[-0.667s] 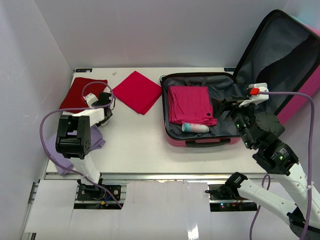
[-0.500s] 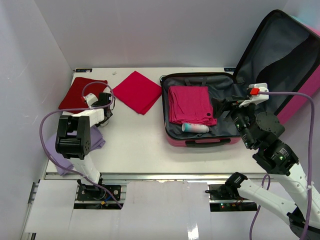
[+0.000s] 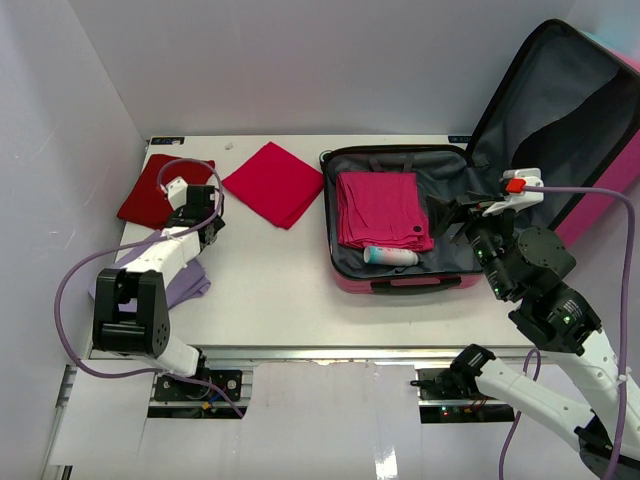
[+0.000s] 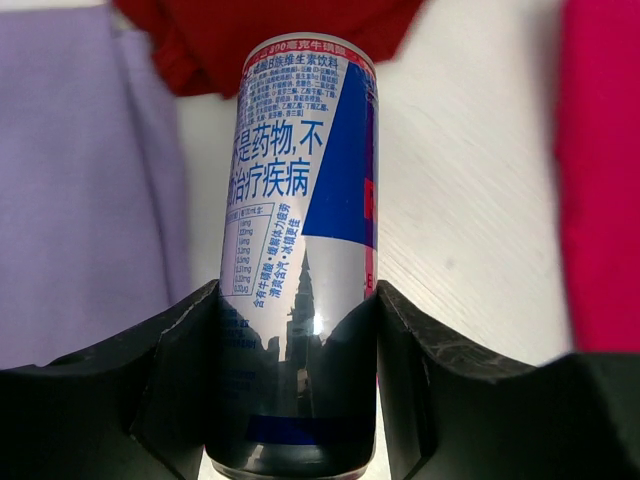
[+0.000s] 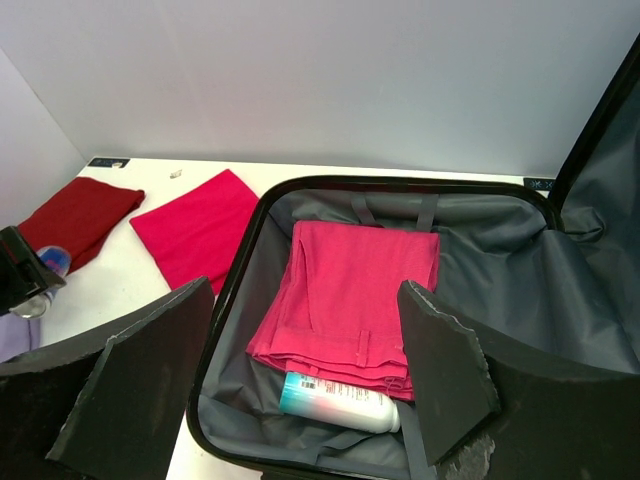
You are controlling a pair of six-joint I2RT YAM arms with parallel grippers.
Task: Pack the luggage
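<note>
A pink cloth (image 3: pixel 378 208) and a bottle (image 3: pixel 390 256) lie in the suitcase (image 3: pixel 400 283), the left pincer (image 4: pixel 297 310) squeezes a can (image 4: pixel 300 180), the right pincer (image 5: pixel 305 290) is wide apart, other cloths (image 3: pixel 272 183) wait outside

This is looking like a robotics lab, with a test cell built for recording. Plain white panels (image 3: pixel 300 60) are boxing in a white worktop (image 3: pixel 270 290) on three sides. A left arm (image 3: pixel 130 310) and a right arm (image 3: pixel 545 300) are sitting bolted along an aluminium rail (image 3: pixel 330 353) at the near edge. Purple cables (image 3: pixel 590 189) are looping loose in the air, and bare wiring (image 3: pixel 200 385) is showing at the bases. Small black markers (image 3: pixel 166 141) are sitting at the far corners. The few goods are showing against bare white: folded cloths (image 3: pixel 272 183), a can (image 4: pixel 300 250), an open luggage (image 3: pixel 400 284).
</note>
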